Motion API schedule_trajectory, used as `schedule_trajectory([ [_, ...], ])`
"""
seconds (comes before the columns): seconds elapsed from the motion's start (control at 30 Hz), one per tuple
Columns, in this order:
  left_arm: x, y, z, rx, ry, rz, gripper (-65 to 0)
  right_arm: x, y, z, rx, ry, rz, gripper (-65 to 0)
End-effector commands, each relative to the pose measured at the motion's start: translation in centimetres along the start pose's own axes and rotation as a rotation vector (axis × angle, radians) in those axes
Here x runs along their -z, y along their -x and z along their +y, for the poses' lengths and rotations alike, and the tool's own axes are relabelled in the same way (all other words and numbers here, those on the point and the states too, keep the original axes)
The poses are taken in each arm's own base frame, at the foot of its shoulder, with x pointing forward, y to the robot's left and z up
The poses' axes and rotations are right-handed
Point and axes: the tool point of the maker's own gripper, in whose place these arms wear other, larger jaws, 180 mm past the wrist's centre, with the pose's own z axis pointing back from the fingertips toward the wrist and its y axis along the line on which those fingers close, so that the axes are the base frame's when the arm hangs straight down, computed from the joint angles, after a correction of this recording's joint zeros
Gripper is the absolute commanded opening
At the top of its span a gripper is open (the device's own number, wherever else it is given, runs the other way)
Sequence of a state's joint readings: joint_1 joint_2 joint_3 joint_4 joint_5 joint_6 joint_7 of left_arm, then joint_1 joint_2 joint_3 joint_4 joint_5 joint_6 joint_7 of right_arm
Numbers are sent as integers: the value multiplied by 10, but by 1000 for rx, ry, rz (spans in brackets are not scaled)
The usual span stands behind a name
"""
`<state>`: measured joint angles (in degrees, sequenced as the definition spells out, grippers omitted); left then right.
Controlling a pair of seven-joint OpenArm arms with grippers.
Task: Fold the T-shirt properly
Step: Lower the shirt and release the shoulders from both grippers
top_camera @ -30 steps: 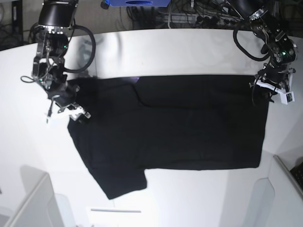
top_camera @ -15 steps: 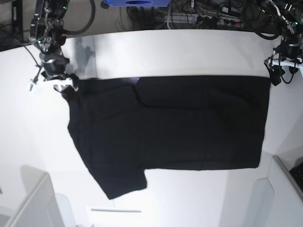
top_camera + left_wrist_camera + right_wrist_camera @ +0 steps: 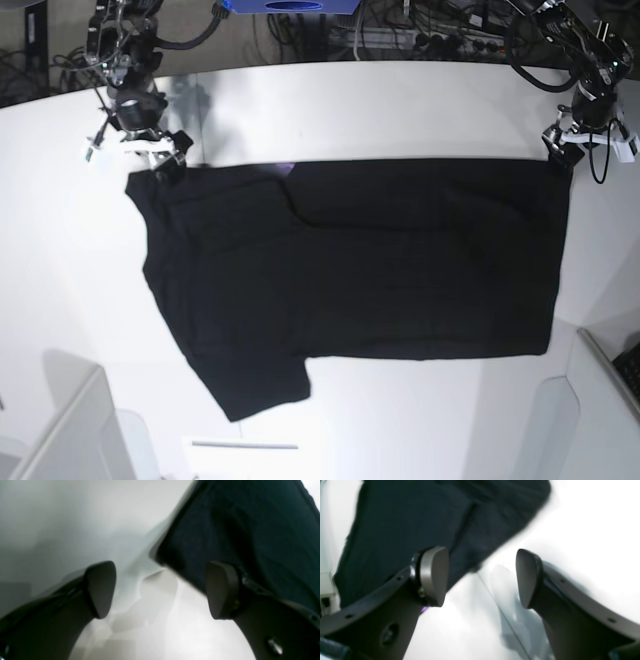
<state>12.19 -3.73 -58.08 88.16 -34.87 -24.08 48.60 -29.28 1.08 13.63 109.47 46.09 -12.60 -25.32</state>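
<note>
T-shirt (image 3: pixel 380 260) print mostly hidden, wrist views blurred.

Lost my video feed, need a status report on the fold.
Left gripper open, empty. Right gripper open, empty. T-shirt flat on table, one sleeve sticking out. Nothing blocking.
</note>
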Motion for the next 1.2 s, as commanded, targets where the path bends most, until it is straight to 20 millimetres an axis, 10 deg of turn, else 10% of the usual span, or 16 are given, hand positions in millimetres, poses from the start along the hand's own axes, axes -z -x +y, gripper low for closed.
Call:
schedule_trajectory([
  [0.0,0,-17,-3,10,15,-49,-118,-2,-6,4,-13,-21,-21,-252],
  [0.6,36,-14,-34,31,106,-17,-118,15,-16,-12,96,32,-63,-252],
  [1.17,41,-4,-22,17,90,17,-120,55,0,-26,144,76,5,-276],
])
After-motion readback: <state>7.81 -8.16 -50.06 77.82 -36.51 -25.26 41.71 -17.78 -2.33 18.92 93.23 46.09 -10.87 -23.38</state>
